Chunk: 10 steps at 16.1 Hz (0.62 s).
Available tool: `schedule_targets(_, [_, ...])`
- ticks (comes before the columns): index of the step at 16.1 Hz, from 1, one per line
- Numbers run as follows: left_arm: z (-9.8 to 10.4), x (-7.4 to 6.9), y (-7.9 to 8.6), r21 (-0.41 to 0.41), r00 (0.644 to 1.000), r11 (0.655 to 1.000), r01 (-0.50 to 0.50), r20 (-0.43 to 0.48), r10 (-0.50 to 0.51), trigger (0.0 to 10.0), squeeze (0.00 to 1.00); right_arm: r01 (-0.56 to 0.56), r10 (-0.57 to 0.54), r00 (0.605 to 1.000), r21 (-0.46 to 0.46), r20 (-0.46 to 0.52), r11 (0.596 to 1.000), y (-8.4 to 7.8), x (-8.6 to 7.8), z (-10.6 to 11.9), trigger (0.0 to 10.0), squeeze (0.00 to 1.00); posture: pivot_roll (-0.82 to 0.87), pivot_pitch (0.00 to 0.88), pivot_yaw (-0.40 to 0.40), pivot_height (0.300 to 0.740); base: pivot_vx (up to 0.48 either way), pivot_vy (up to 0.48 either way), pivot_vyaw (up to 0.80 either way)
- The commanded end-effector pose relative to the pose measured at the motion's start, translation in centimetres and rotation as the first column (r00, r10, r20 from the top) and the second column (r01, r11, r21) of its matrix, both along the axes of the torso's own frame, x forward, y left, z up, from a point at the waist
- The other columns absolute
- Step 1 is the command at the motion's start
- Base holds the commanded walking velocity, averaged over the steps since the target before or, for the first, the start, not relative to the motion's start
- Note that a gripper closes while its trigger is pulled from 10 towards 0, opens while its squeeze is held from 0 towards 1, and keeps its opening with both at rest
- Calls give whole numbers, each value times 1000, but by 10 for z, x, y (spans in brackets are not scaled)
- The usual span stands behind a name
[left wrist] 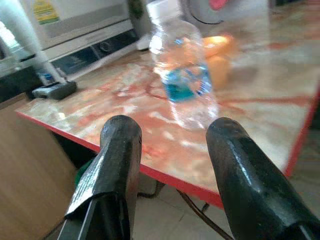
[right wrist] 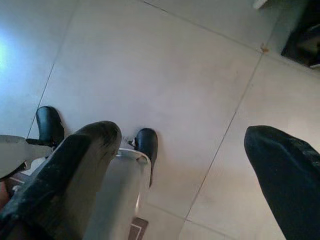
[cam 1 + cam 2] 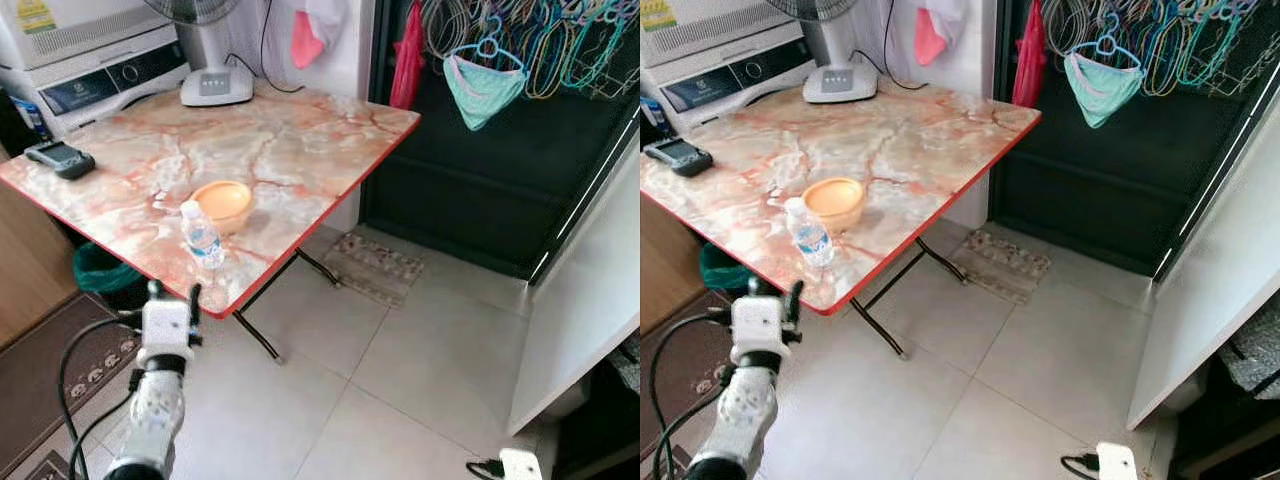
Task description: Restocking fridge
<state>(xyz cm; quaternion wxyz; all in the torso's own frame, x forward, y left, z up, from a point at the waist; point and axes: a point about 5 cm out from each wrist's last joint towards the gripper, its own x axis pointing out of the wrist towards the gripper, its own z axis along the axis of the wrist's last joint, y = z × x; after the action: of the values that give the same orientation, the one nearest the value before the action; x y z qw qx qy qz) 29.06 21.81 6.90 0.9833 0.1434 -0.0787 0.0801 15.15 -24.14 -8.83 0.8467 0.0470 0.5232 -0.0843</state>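
The water bottle (image 3: 202, 235) stands upright on the marble-patterned worktop (image 3: 300, 140), near that worktop's red front edge and just beside an orange bowl (image 3: 223, 203), with a dark handset (image 3: 60, 158) well apart at the worktop's far left corner. The left gripper (image 1: 172, 145) hovers off the front edge with its fingers (image 1: 120, 150) apart and lined up on the bottle; a good grasp likely means reaching level across the edge, closing on the labelled middle and staying clear of the bowl. The right gripper (image 2: 182, 150) hangs idle over the floor tiles, fingers apart.
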Motion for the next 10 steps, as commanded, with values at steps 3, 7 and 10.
schedule_targets(3, [21,-2,-15,13,992,998,59,108,-60,10000,0,23,-23,1000,6,-7,1000,-4,-14,-4,10000,0,80,33,-2,740,0,0,0])
schedule_targets(7, [45,-3,-22,-41,983,998,39,182,-31,10000,0,29,-29,1000,6,7,1000,-8,-22,-5,10000,0,79,78,-16,740,0,0,0])
schedule_targets(10, [58,-5,-21,-26,978,999,46,204,-40,10000,0,-39,39,999,-5,-16,999,-11,-24,-4,10000,0,95,112,-35,740,0,0,0])
